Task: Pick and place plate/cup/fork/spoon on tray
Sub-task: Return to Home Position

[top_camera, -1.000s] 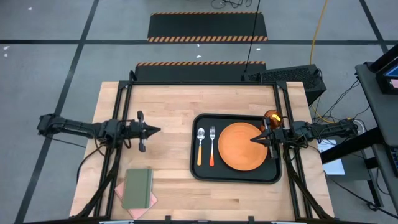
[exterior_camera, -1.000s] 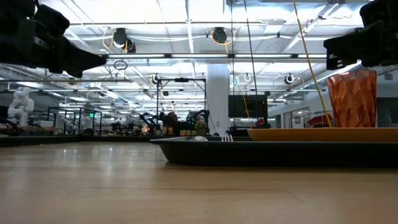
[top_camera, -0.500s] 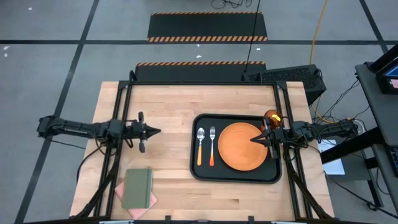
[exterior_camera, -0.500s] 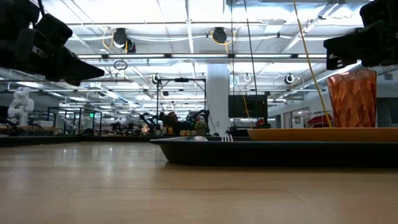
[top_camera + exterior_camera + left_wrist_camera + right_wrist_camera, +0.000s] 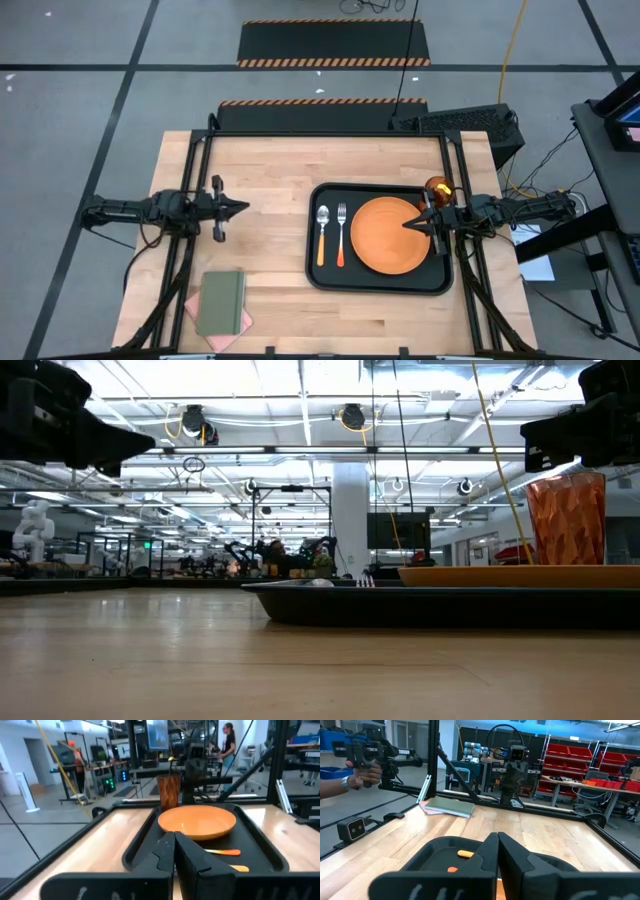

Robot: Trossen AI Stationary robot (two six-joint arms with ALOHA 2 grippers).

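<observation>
Since the plate (image 5: pixel 375 242), the cup (image 5: pixel 437 186), the fork (image 5: pixel 341 235) and the spoon (image 5: pixel 322 235) all rest on the tray (image 5: pixel 380 284), I judge that nothing is left to carry and only the return to rest remains. In the high view the plate fills the tray's right half. The cup stands at the upper right corner, just beside the plate. Spoon and fork lie side by side left of the plate, like a proper place setting.

My left jaws are clenched on nothing and hang over the bare tabletop (image 5: pixel 270 160), well apart from the tray, so they cannot disturb the setting. My right jaws, also clenched and empty, hover over the plate's right part, near the cup.

Compared with half a second ago, my left arm has drawn back a little toward the tabletop's left edge, away from the tray. My right arm and all the tableware have not moved.
</observation>
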